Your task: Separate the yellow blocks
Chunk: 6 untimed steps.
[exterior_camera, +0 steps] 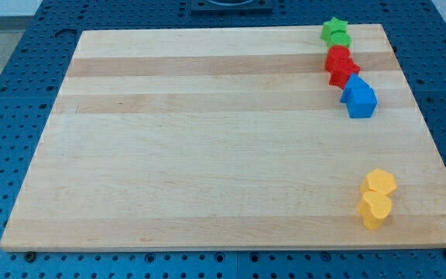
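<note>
No rod is to be seen anywhere over the bench (207, 170); my tip is out of the picture, so its place among the blocks cannot be given. Fingers are not fitted to this arm, and so neither an open nor a closed state can be told of.

The task's things are found low at the view's right: a yellow hexagon block (380, 182) and, touching it just below, a yellow heart-shaped block (375, 210). They are pressed together as a pair, close to the board's right edge and near its bottom edge. The separating is judged not yet begun: no gap is visible between the two.

Well apart from them, up at the view's top right, a chain of other blocks is laid out: two green blocks (335, 32) packed together at the top, two red blocks (340, 65) below them, then two blue blocks, a triangle touching the reds and a cube-like one.

The next move, it is judged, calls for the tip to be brought in beside the seam between the yellow pair and for one block to be pushed clear, probably toward the view's left where the board lies open. Care would be needed near the edge: a push toward the right or bottom could send a block off the board.
</note>
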Each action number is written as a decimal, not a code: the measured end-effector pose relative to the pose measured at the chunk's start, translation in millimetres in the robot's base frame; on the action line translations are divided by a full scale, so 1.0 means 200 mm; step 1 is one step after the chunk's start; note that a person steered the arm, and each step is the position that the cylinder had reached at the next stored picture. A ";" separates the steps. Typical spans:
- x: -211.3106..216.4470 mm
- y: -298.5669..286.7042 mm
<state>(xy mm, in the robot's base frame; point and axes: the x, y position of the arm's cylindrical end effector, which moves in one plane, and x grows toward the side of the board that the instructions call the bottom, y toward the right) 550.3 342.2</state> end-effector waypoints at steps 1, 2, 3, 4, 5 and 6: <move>0.20 -0.07; 0.29 -0.37; 0.27 -0.70; 0.11 -0.90; -0.10 -0.91; -0.11 -0.91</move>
<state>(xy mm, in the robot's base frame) 528.3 160.3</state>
